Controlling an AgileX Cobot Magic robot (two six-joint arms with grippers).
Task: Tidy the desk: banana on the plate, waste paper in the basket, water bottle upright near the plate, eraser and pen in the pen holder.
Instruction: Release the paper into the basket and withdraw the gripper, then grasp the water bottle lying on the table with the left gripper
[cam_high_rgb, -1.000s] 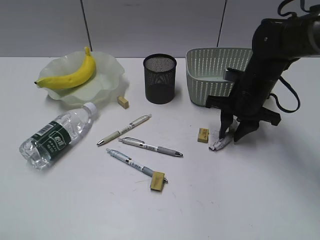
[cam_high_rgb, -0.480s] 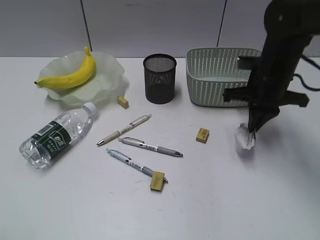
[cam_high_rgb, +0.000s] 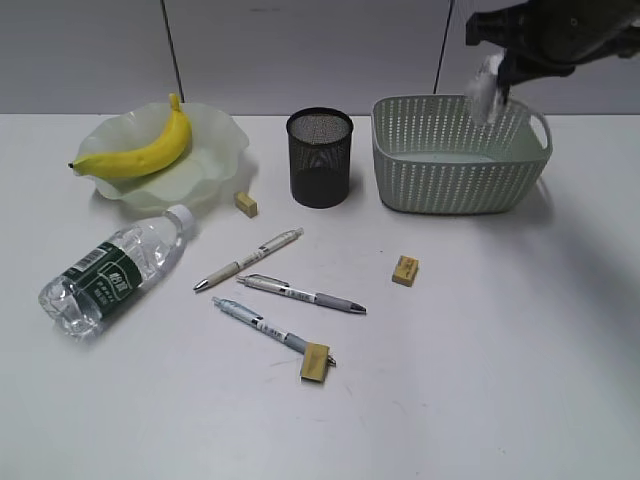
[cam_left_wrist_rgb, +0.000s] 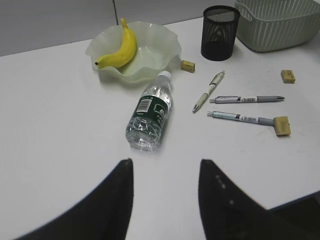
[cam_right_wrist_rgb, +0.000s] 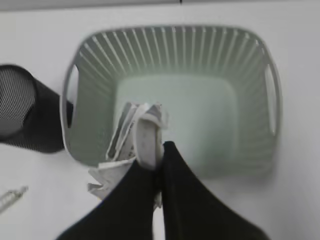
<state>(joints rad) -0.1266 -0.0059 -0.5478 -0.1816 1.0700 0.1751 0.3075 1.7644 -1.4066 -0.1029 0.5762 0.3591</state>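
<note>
My right gripper (cam_high_rgb: 497, 70) (cam_right_wrist_rgb: 156, 159) is shut on the waste paper (cam_high_rgb: 487, 90) (cam_right_wrist_rgb: 135, 140) and holds it high above the sage-green basket (cam_high_rgb: 455, 190) (cam_right_wrist_rgb: 170, 45). The banana (cam_high_rgb: 150, 150) (cam_left_wrist_rgb: 122, 47) lies on the pale green plate (cam_high_rgb: 215, 165) (cam_left_wrist_rgb: 160, 55). The water bottle (cam_high_rgb: 110, 270) (cam_left_wrist_rgb: 150, 112) lies on its side on the desk (cam_high_rgb: 480, 380). Three pens (cam_high_rgb: 295, 293) (cam_left_wrist_rgb: 245, 99) and three yellow erasers (cam_high_rgb: 405, 270) (cam_left_wrist_rgb: 281, 125) lie on the desk. The black pen holder (cam_high_rgb: 320, 158) (cam_left_wrist_rgb: 220, 32) stands upright. My left gripper (cam_left_wrist_rgb: 165, 167) is open and empty, in front of the bottle.
A grey wall with dark seams stands behind the desk. One eraser (cam_high_rgb: 245, 204) lies between plate and pen holder, another (cam_high_rgb: 315, 362) at the tip of the nearest pen.
My right gripper shut on the waste paper on the desk, lifted it, and carried it up and back to above the basket.
</note>
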